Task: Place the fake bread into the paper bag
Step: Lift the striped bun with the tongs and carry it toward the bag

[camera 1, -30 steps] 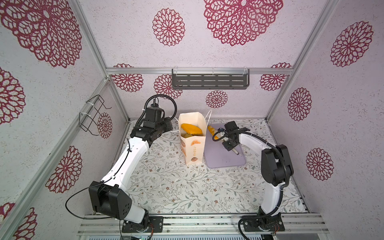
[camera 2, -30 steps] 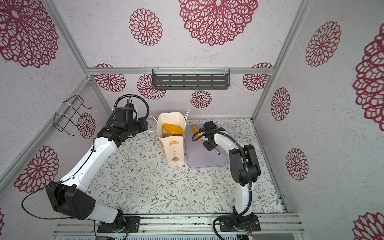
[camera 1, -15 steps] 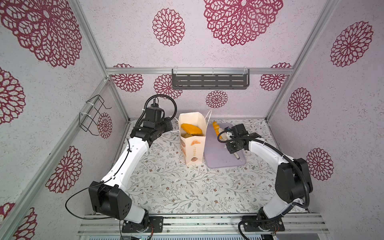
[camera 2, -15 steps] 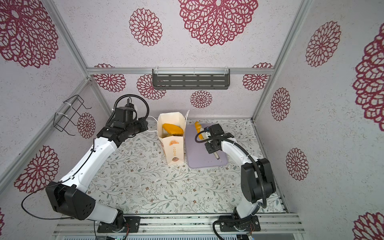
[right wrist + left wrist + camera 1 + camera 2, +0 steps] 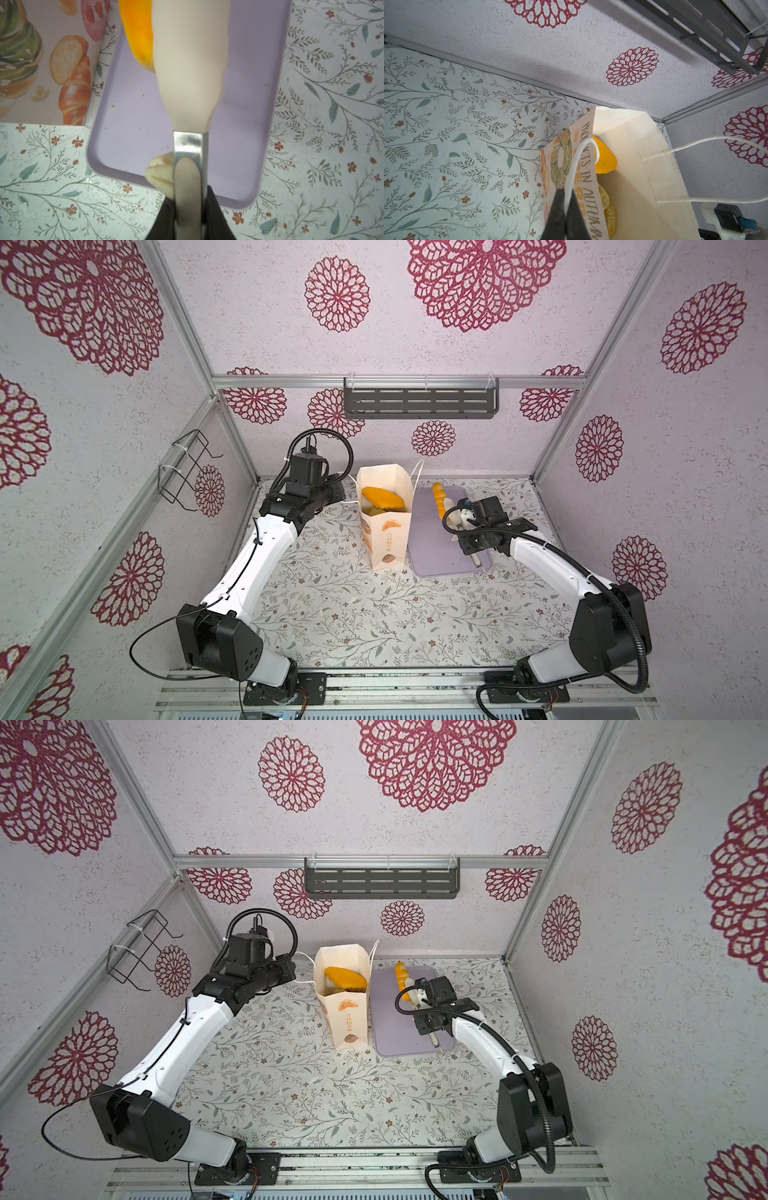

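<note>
The right gripper (image 5: 188,207) is clamped on tongs (image 5: 189,72), whose cream tips pinch a striped orange roll (image 5: 437,497) over the far end of the lilac tray (image 5: 436,558). The roll's long axis runs far-to-near, along the tray's long sides, with one end toward the back wall (image 5: 478,448). Whether it touches the tray cannot be told. The bag (image 5: 386,539) stands upright just beside the tray's left edge, mouth open upward, with a loaf (image 5: 382,498) inside. The left gripper (image 5: 564,199) is pinched on its handle (image 5: 590,140). Open table (image 5: 353,614) lies in front.
</note>
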